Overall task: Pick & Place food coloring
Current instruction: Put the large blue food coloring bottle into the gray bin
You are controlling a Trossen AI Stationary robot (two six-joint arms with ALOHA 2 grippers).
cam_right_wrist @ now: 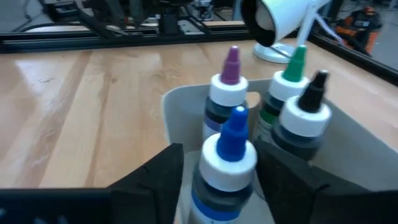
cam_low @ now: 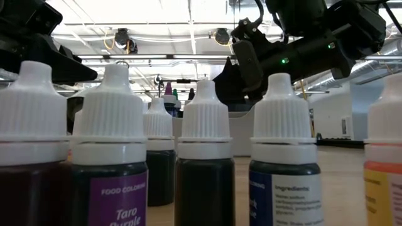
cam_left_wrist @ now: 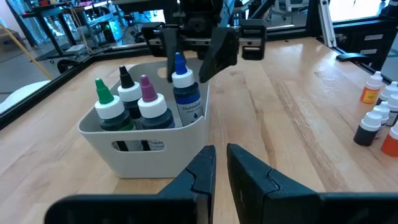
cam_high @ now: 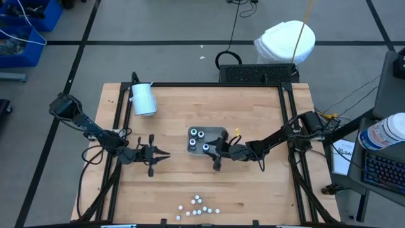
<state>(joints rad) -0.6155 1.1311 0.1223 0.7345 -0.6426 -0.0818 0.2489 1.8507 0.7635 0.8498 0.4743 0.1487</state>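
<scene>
The blue-capped food coloring bottle (cam_right_wrist: 227, 163) stands in the pale grey plastic tray (cam_high: 218, 132) near table centre, straddled by the right gripper (cam_right_wrist: 217, 171), jaws open either side, not clamped. It seems the grasp step; next, a straight lift clear. The left gripper (cam_high: 160, 154) waits at nine o'clock, nearly closed, empty. Loose bottles (cam_high: 197, 206) remain at six.

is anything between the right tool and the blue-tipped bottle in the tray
Nothing visible. The right tool already straddles the blue-tipped bottle, one finger on each side, in the near corner of the pale tray. The purple, green and black-tipped bottles stand behind it, not in the tool's path. The left tool waits apart above the table.
</scene>
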